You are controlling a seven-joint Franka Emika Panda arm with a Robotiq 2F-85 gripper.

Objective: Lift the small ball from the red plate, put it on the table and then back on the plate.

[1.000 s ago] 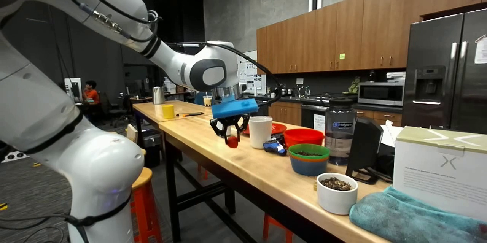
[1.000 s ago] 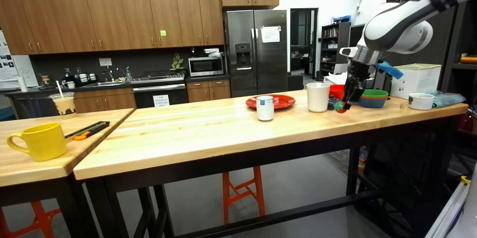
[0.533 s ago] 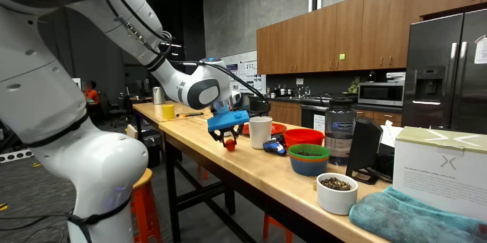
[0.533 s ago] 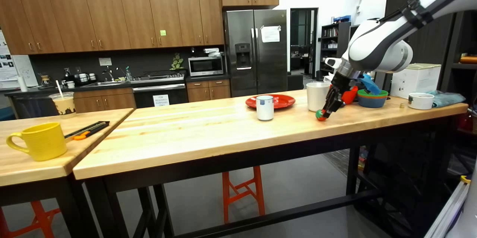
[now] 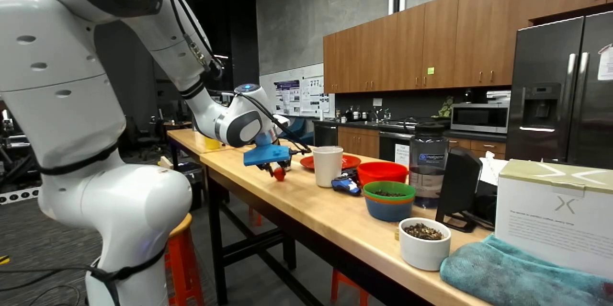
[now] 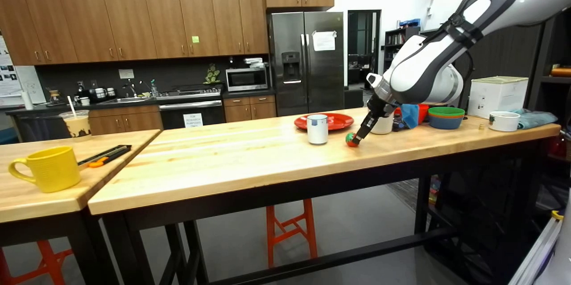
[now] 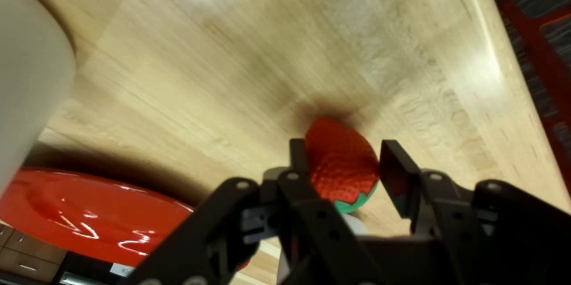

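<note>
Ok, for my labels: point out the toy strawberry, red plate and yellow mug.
Toy strawberry (image 7: pixel 342 162): in the wrist view, red side.
Red plate (image 6: pixel 340 121): in an exterior view, upper face.
Yellow mug (image 6: pixel 54 171): in an exterior view, outer wall.

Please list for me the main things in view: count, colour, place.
long table: 1, light wood, foreground
ball: 1, red-green, in gripper
plate: 1, red, long table
cups: 2, white, near plate
large bowl: 1, red, near bottle
bottle: 1, clear, near stacked bowls
stacked bowls: 3 visible, green, orange, blue, near bottle
small bowl: 1, white, near towel
towel: 1, teal, near box
box: 1, white, near towel
mug: 1, yellow, second table
fridge: 1, grey, background
arm: 1, white, over long table
gripper: 1, black, around ball
</note>
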